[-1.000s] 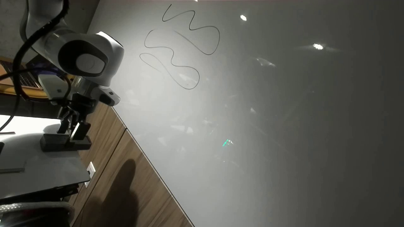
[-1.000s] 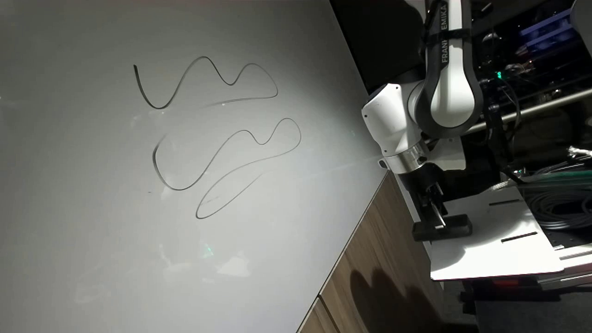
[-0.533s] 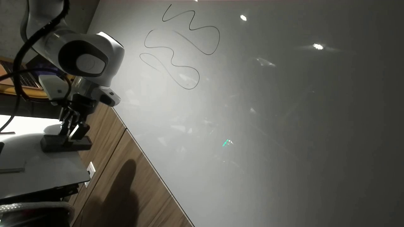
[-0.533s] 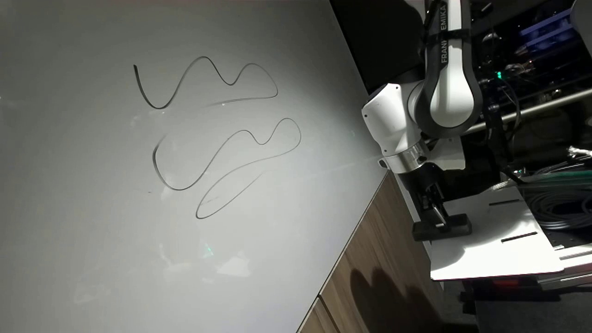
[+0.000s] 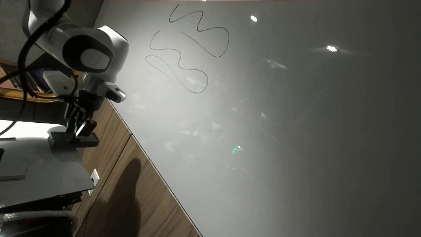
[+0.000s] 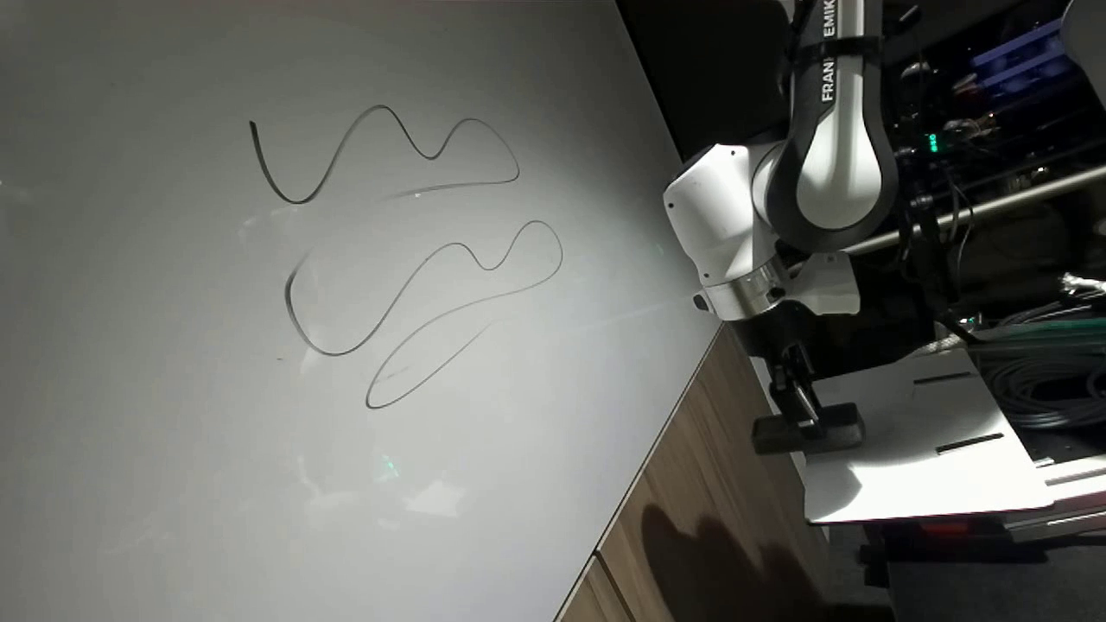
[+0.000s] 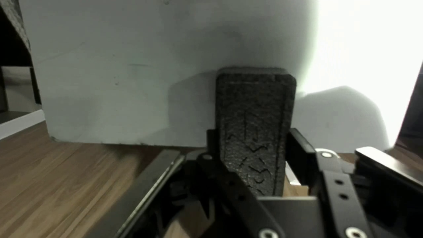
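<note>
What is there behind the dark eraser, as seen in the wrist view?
A white panel shows around the upper part of the dark eraser, and a wooden surface lower down. Whatever the eraser and pincer cover cannot be seen.

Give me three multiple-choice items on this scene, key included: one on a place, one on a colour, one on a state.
1. Where are the wavy lines?
A wooden panel; B robot arm; C glossy board

2. What colour is the block?
A dark grey; B yellow; C red

3. How is the gripper?
A spread wide, holding nothing; B clamped onto the block; C out of every view

1 C: both exterior views show them there.
2 A: its broad face looks dark grey.
3 B: in the wrist view the jaws meet its long sides.
</note>
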